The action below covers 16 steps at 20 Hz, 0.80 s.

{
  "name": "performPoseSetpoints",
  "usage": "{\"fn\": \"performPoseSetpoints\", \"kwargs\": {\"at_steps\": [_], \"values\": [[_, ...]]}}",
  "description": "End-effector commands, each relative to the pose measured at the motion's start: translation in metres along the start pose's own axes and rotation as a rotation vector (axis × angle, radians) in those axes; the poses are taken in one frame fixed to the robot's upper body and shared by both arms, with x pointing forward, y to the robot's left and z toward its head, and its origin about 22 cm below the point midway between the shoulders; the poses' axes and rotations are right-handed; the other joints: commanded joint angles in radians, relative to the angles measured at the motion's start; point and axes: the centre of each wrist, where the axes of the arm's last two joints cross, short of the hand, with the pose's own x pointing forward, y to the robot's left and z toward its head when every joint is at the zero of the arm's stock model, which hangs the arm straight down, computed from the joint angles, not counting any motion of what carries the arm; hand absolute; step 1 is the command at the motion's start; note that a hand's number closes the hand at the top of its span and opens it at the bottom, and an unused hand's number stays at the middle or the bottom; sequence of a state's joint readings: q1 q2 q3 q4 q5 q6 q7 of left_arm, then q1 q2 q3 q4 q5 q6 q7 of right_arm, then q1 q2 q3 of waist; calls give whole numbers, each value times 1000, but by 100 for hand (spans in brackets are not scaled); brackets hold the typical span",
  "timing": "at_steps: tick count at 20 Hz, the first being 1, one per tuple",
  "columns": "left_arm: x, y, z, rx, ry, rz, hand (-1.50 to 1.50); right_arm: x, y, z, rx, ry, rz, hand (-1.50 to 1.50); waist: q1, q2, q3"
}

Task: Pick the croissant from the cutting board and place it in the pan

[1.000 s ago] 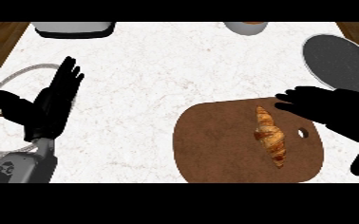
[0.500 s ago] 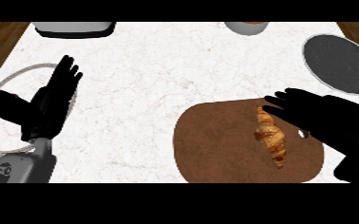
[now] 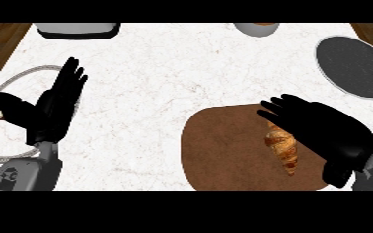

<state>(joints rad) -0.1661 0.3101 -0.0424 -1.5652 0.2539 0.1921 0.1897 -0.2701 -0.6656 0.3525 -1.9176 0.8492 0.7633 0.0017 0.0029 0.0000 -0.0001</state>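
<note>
Barely started: right hand [image 3: 324, 128] hovers with fingers spread, unclenched, over the croissant [image 3: 282, 149] on the cutting board [image 3: 218, 148], pan [image 3: 350, 65] waiting.

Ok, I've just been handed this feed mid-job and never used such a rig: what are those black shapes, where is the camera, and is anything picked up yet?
The camera sits at the robot's head and looks steeply down at a white marbled counter. The black shapes are its two hands on grey forearms. The left robot hand rests open at the left, fingers up, holding nothing. The right robot hand is over the brown cutting board, covering the upper end of the croissant, which lies on the board. Its fingers look spread, not closed round the croissant, so nothing is picked up yet. The dark round pan waits at the right edge, beyond the board.
</note>
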Motion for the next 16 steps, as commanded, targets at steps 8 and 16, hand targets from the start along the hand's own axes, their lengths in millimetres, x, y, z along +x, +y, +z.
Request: {"fn": "performPoseSetpoints", "kwargs": {"at_steps": [8, 16], "values": [[7, -12, -7, -8, -2, 2, 0, -5, 14, -39, 55, 2, 8, -150, 1, 1, 0], [-12, 1, 9, -13, 0, 16, 0, -27, 48, -48, 34, -12, -20, -150, 0, 1, 0]]}}
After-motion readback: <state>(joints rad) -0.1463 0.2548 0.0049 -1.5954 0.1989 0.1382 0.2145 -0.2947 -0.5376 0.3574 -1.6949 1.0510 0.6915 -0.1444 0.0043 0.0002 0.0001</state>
